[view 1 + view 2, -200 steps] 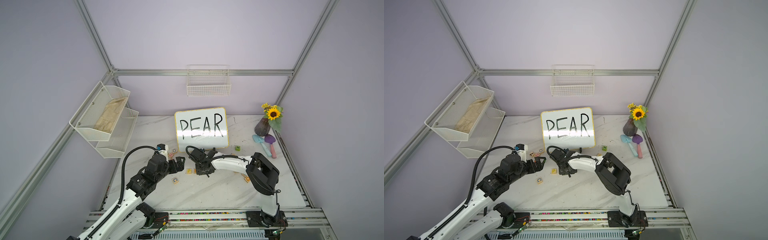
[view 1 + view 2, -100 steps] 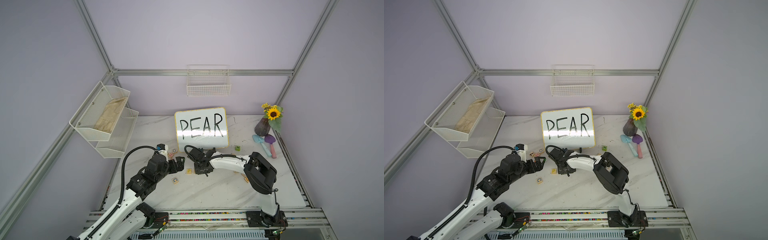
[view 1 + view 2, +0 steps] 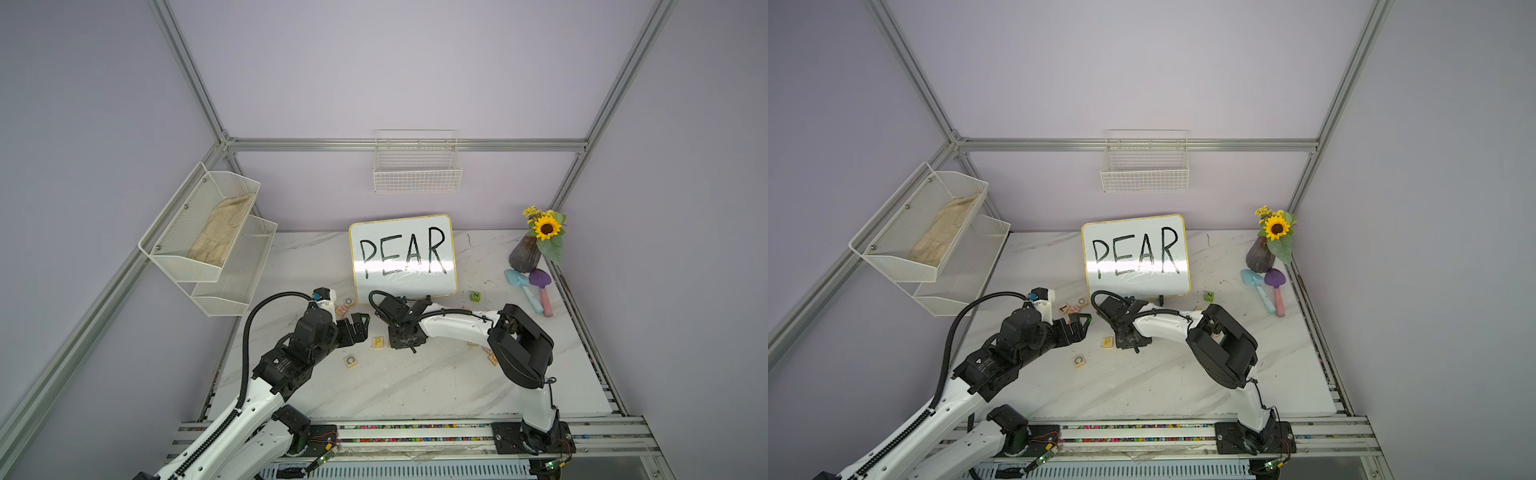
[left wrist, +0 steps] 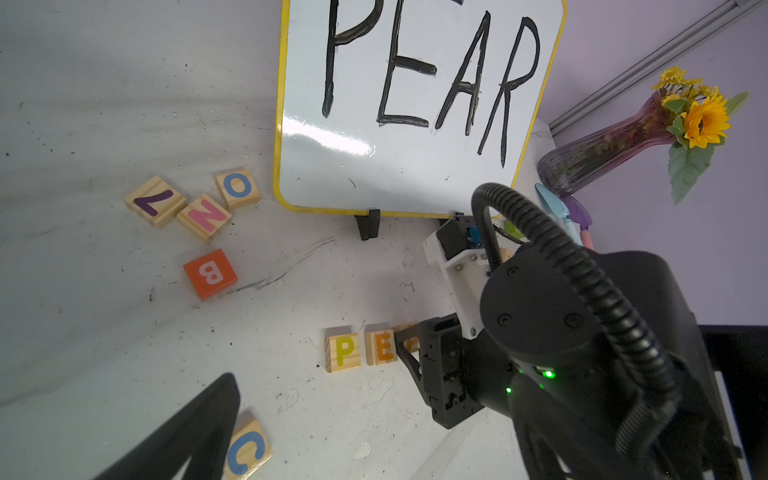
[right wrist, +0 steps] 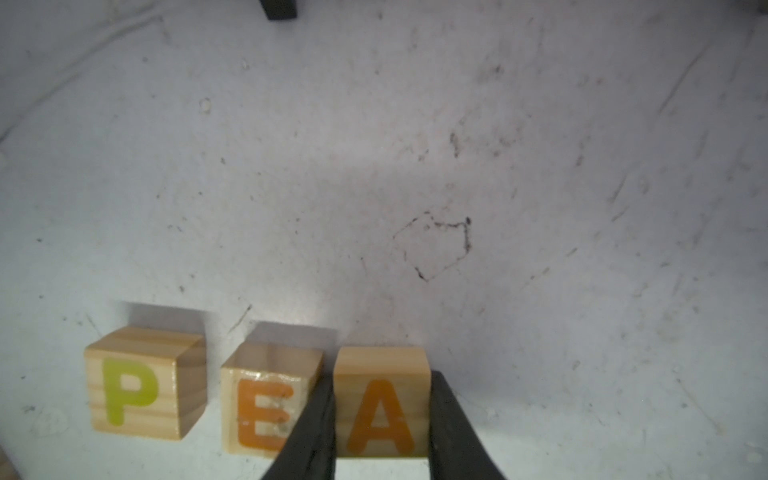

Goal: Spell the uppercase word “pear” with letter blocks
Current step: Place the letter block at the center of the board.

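right gripper (image 5: 382, 378) is clamped on the A block (image 5: 380, 415), one finger on each side face, orange letter up. A is last in a row: P block (image 5: 137, 386), small gap, E block (image 5: 262, 407), then A just beside E with a finger wedged between them. can't tell if A is down on the table or just above it. the row lies in front of the whiteboard (image 3: 401, 253), yellow rim, "PEAR" in black marker

left gripper (image 3: 358, 328) is spread wide with nothing in it, hovers over the table just beside P, on the side away from E

surface: white marble-look table (image 3: 415, 386), grey veins, plenty of scuffs and dark specks in both wrist views. spare blocks lie loose on it: C block (image 3: 350, 360) near the left gripper, orange B block (image 4: 210, 273), then a cluster of pink N block (image 4: 203, 217), O block (image 4: 238, 187) and purple-marked block (image 4: 154, 201) by the whiteboard's corner. green N block (image 3: 475, 296) is on the board's other side. further blocks (image 3: 492, 358) are half hidden by the right arm (image 3: 453, 326), letters unreadable

room: lilac walls (image 3: 415, 83), aluminium frame (image 3: 407, 144), wire basket (image 3: 417, 166) on the back wall, two-tier mesh shelf (image 3: 199, 232) on the side wall with a beige cloth (image 3: 222, 237) in the upper tier. back corner has a vase (image 3: 524, 257) with a sunflower (image 3: 546, 227), two toy shovels (image 3: 539, 277) beside it
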